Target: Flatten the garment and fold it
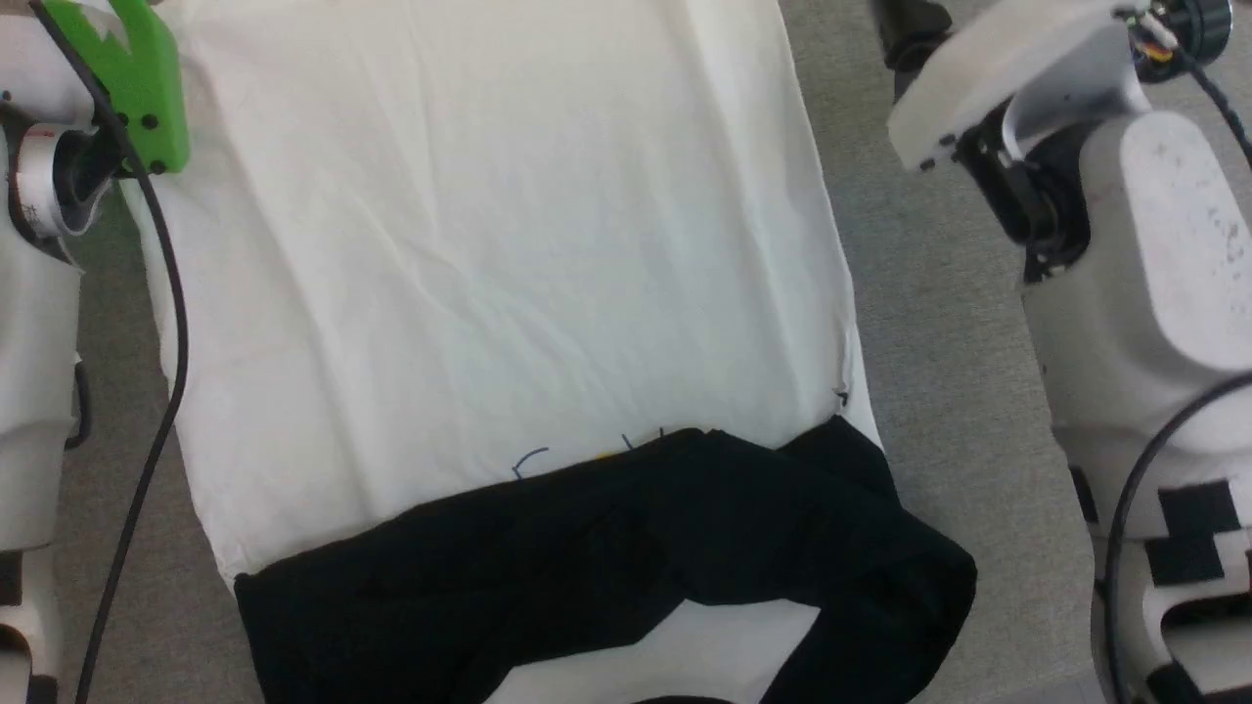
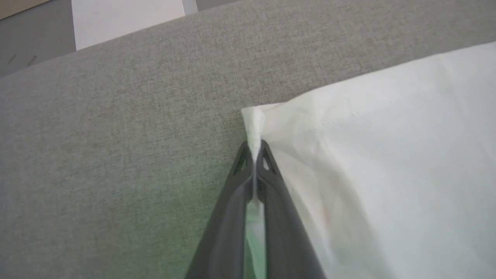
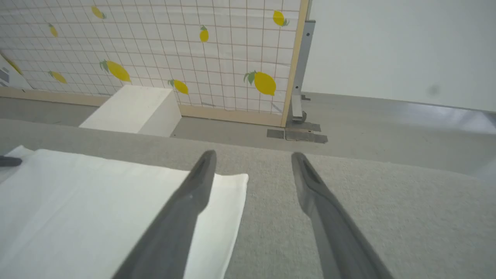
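Step in hand, as judged: taking hold of the two far hem corners, either to pull the cloth flat or to carry the hem over in a fold. On the left gripper (image 2: 254, 148) the jaws are together, clamped on a pinch of white cloth at one corner of the garment (image 2: 387, 155). A small tuft stands up just past its fingertips. The white body spreads away to this gripper's right, with bare grey table (image 2: 116, 135) to its left and ahead. On the right gripper (image 3: 254, 156) the jaws are wide apart and hold nothing. The other white corner (image 3: 228, 186) lies beside and under its left finger, and there is bare grey cover between the fingers and to their right. Whether that finger touches the cloth, cannot tell. Head view: the garment lies mostly flat, white body shallowly creased, black sleeves (image 1: 606, 557) crossed over the near end, well behind both grippers. Next move, by my reckoning: the right gripper needs to shift a little to its own left and down so the corner sits between the jaws, then close. Only then lift both corners evenly, since thin cloth pulled from one corner will likely skew. Containers: none made out. A white block (image 3: 131, 110) sits beyond the table, ahead-left of the right gripper, before a lemon-printed grid panel (image 3: 155, 50). Box or solid, cannot tell; contents unseen.
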